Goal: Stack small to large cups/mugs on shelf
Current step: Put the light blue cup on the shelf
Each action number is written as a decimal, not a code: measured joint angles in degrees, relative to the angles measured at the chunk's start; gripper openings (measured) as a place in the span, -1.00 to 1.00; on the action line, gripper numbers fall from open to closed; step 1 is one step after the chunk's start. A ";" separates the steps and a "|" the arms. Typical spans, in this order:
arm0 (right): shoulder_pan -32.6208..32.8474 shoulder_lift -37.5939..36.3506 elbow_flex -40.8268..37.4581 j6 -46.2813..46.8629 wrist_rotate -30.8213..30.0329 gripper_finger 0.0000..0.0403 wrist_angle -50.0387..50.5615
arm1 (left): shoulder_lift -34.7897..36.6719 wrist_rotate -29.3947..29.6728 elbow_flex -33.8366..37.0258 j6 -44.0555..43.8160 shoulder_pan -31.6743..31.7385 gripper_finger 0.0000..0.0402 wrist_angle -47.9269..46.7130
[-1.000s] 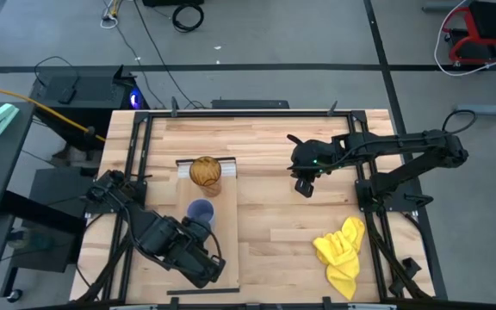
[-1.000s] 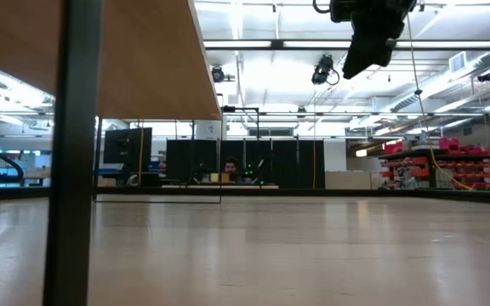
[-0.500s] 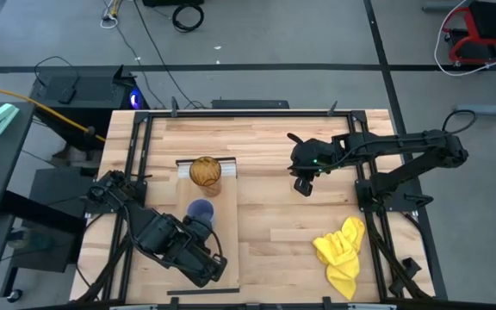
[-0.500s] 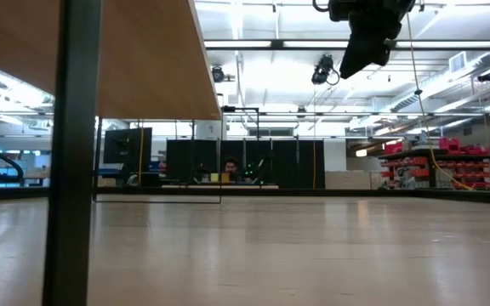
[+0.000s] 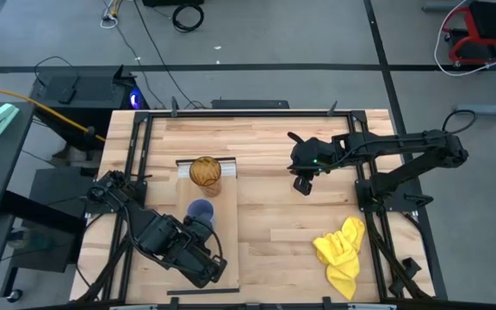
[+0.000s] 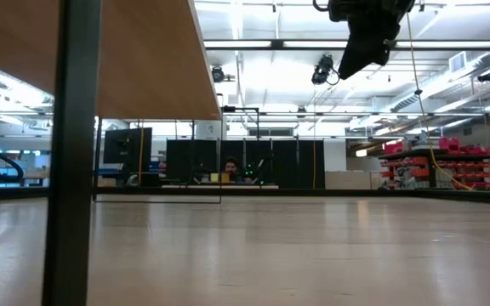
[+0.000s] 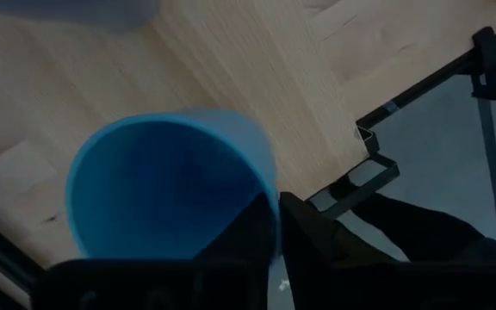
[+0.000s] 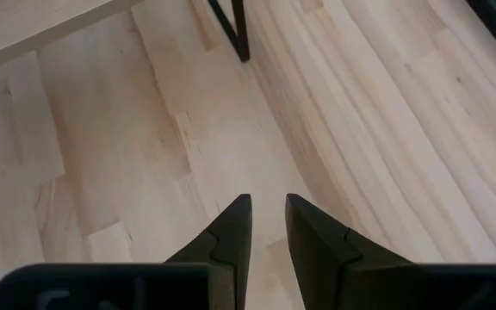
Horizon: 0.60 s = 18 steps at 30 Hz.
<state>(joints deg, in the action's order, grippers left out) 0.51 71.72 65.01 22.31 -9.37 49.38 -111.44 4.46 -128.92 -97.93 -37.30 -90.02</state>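
The shelf (image 5: 226, 232) is a raised pale board on the table's left half. On its far end stands the amber tumbler (image 5: 205, 171), with the lavender cup (image 5: 201, 209) just nearer. My left gripper (image 5: 198, 228) hangs over the shelf right in front of the lavender cup, pointing steeply down, and is shut on the blue cup (image 7: 162, 189), which it covers in the high view. My right gripper (image 5: 303, 186) hovers above the table's middle, open a little (image 8: 268, 207), with nothing between its fingers. My left gripper holds the blue cup by its rim (image 7: 269, 202), with the wall between the two fingers, one inside the cup and one outside (image 7: 308, 245). The fingers come from above, pointing steeply down. The cup sits mouth up. Whether its base rests on the shelf cannot be told.
A crumpled yellow cloth (image 5: 343, 250) lies near the table's front right. Black frame rails (image 5: 136, 146) run along the table's sides. In the low view the shelf's underside (image 6: 143, 59) and a dark leg (image 6: 75, 153) stand at the left. Bare wood lies between the shelf and the cloth.
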 joint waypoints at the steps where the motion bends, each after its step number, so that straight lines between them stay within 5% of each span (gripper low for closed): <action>1: 0.00 0.00 0.00 0.00 -0.07 -0.59 0.01 | 0.00 -0.01 0.00 0.05 0.02 -0.83 -0.01; 9: 0.00 0.00 0.00 0.00 -0.07 -0.60 0.01 | 0.00 0.26 0.00 1.68 0.02 -0.89 1.13; 18: 0.00 0.00 0.00 0.00 -0.08 -0.60 0.01 | 0.00 0.42 0.00 2.60 0.02 -0.68 3.04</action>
<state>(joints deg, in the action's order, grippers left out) 0.51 71.72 65.01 22.31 -9.45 49.39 -111.44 4.89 -128.92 -95.33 -37.28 -86.98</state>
